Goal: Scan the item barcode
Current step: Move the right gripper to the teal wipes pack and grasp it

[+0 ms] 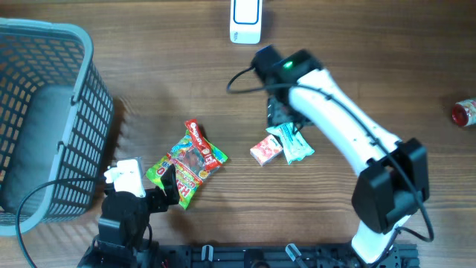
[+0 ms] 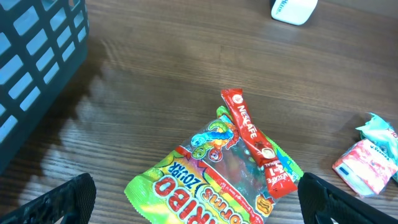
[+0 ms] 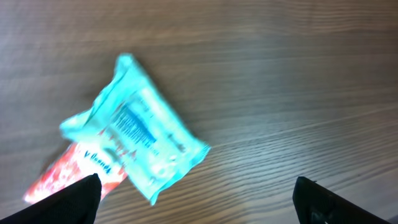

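Though hovering w/ nothing gripped, lined up for a pick, so judging task at early stage, no scan evident.

Nearest base: left fingers [image 2: 56, 202] spread wide apart, empty, well above gummy bag [image 2: 205, 180] w/ Nescafe stick [image 2: 255, 146] lying on top of it. Bag flat on worktop [image 1: 149, 82].

Mid-worktop: right fingers [image 3: 68, 202] also wide apart, empty, straddling above teal packet [image 3: 140, 134], no contact as far as visible. Teal packet flat on worktop, barcode [image 3: 130, 124] face-up, overlapping end of pink packet [image 3: 62, 168].

Far edge: white scanner [image 1: 246, 18], well apart from every item, nothing presented to it.

Off to sides: basket [image 1: 82, 112] at left, red can [image 1: 463, 112] at right edge.

Done: approach only, prob.

Left to do: close on item (likely tgt teal packet, given right arm posn, can't confirm), lift, carry to scanner, turn barcode toward its window. Can't tell which way scanner window faces from overhead.
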